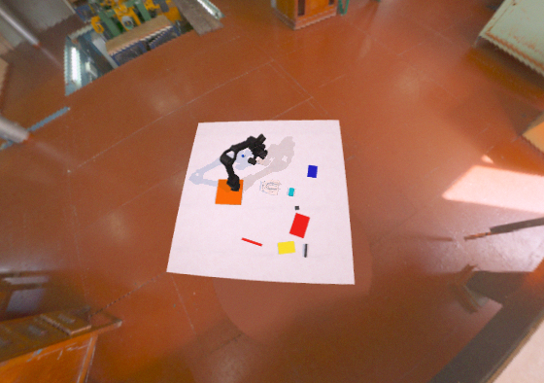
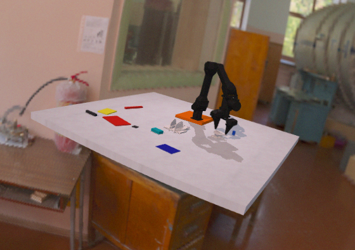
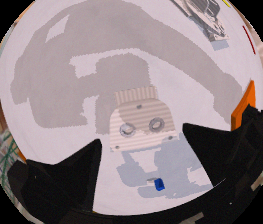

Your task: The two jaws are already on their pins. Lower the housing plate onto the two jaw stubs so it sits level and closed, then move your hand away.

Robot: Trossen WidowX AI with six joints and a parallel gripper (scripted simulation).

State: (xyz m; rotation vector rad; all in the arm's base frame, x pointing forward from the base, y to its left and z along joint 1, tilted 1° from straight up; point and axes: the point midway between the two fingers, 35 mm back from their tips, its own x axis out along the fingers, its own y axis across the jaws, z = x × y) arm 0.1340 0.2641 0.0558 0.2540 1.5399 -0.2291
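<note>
Housing plate: pale, flat piece [image 1: 261, 161] [image 2: 219, 135] [image 3: 142, 120], rounded along 1 side and straight along the opposite edge. Stripy ridges run across it, with 2 round ring-like features and 3 tiny dark dots on its face. Lying on the counter [image 1: 272, 266] [image 2: 222, 174] [image 3: 222, 70], off the jaw stubs.
Jaw assembly: greyish-white cluster [image 1: 270, 187] [image 2: 177, 127] [image 3: 204, 20], pointy bits sticking up, well apart from the plate.
Counter: smooth matte white slab, straight edges.
Arm base: flat orange slab [image 1: 225, 197] [image 2: 184, 115] [image 3: 244, 106], plain finish.
Little blue block: small and solid-looking [image 1: 243, 156] [image 2: 233, 132] [image 3: 159, 184], near the plate's straight edge.
Hard to see: from the top, the black arm covers part of the plate and the rest is basically a smudge. The exterior view turns its detail to mush too. Wrist view crops the jaw assembly, so can't tell how the jaws sit on their pins.
End effector: black, tapered fingers [image 1: 257, 158] [image 2: 222, 131] spread wide, nothing pinched.
Plate vs end effector: plate's below it, showing between the 2 fingertips in the wrist view, 1 finger toward each side. Straight edge faces the wrist camera's lower side, ridged strip points away.
</note>
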